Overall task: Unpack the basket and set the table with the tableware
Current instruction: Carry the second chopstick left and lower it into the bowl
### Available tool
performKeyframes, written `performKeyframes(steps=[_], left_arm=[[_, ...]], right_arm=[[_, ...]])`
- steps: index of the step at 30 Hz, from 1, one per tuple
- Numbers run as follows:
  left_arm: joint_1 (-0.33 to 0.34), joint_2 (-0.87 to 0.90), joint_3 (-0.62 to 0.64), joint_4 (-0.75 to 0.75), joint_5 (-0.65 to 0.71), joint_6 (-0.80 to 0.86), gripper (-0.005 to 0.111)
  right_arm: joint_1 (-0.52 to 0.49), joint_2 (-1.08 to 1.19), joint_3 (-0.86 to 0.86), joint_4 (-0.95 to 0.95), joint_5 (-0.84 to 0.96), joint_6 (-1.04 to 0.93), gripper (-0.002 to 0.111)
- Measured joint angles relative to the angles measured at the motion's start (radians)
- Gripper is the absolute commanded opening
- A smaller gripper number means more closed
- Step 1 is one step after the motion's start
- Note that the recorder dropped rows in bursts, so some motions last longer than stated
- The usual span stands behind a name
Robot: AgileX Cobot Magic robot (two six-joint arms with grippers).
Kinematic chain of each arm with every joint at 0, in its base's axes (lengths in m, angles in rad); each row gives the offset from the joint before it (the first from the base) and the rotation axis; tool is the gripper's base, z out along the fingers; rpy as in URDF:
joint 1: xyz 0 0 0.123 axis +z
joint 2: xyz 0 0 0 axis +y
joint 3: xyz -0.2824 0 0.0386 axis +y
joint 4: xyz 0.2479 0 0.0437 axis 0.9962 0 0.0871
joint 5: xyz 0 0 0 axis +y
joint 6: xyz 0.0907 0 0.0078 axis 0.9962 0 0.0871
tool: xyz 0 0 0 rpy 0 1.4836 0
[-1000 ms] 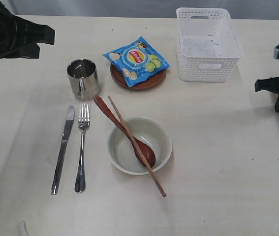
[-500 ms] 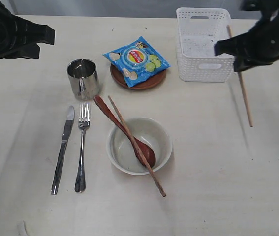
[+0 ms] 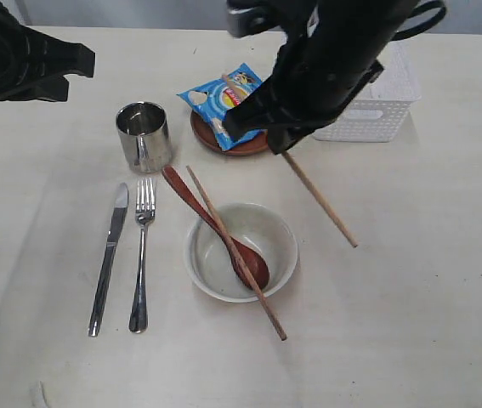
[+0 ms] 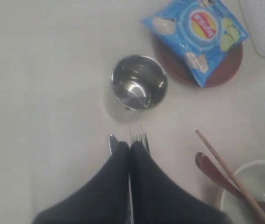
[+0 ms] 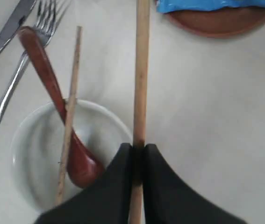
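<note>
My right gripper (image 3: 280, 141) hangs over the table (image 3: 411, 297) between the brown plate (image 3: 253, 146) and the off-white bowl (image 3: 200, 255). It is shut (image 5: 138, 148) on a wooden chopstick (image 5: 141, 70), which slants down to the right of the bowl (image 3: 321, 204). The other chopstick (image 3: 258, 293) and the red-brown spoon (image 3: 191, 197) lie across the bowl. Knife (image 3: 109, 255) and fork (image 3: 141, 255) lie side by side left of the bowl. The steel cup (image 3: 143, 132) stands above them. The white basket (image 3: 389, 106) is partly hidden behind my right arm. My left gripper (image 4: 130, 147) is shut and empty, high above the fork and knife tips.
A blue chip bag (image 3: 217, 98) lies on the brown plate. My left arm (image 3: 19, 55) hovers at the table's far left corner. Bare tabletop stretches right of the bowl and along the front edge.
My right arm has swung from the table's right edge leftwards past the basket to above the plate and bowl, carrying the chopstick. The left arm has not moved.
</note>
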Motion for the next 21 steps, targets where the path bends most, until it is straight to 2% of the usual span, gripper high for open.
performKeyframes(steps=[6,21], left_arm=[[0.0,0.0,0.0,0.0,0.0,0.0,0.0],[0.0,0.0,0.0,0.0,0.0,0.002,0.0]], right_arm=[[0.07,0.092,-0.003,0.021,0.026,0.022,0.0],[0.074,0.134,0.027,0.067,0.006,0.107,0.0]])
